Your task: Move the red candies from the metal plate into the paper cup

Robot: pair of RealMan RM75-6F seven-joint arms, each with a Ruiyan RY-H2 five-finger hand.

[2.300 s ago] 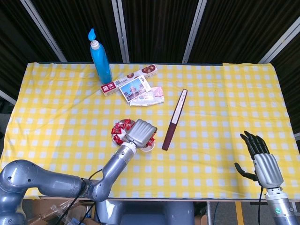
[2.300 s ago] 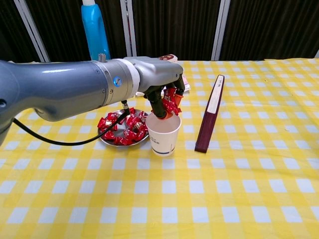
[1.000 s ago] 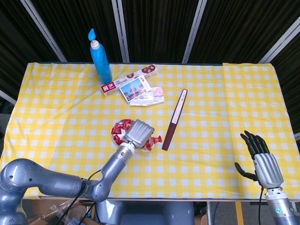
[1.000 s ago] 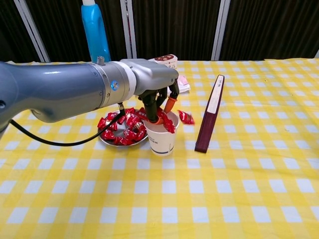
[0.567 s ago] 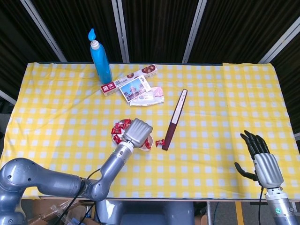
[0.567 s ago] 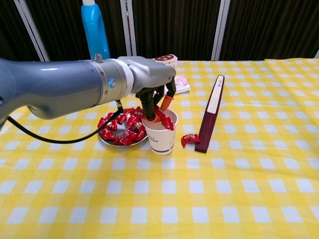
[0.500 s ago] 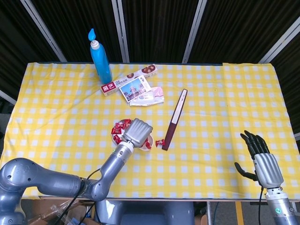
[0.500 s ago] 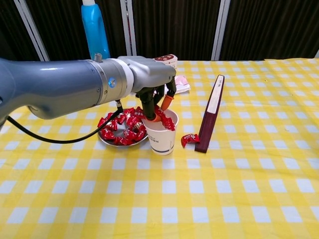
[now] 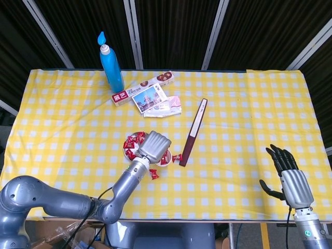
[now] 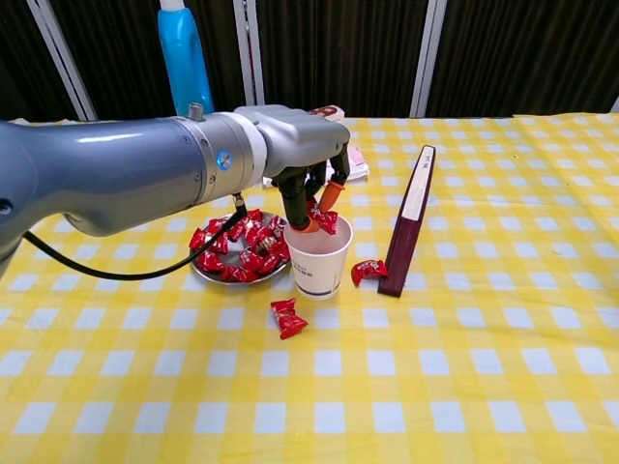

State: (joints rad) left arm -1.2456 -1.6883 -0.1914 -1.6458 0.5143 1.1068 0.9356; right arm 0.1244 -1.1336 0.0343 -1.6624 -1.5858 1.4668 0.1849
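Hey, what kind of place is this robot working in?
Probably a lab or test booth, not a home: a table with a yellow checked cloth, black curtains on metal poles behind, and assorted props such as a blue bottle and a metal plate of red candies.

A robot test set-up in a lab or studio, not a home.

Black corrugated panels with bare metal struts (image 9: 213, 34) wall off the back. The bench (image 9: 249, 129) wears a yellow checked cloth and carries an odd mix of props: a blue squeeze bottle (image 9: 111, 65), a long biscuit box (image 9: 143, 87), a postcard (image 9: 149, 98) and a dark slim case (image 9: 193, 133). Cardboard and cables lie on the floor below its front edge.
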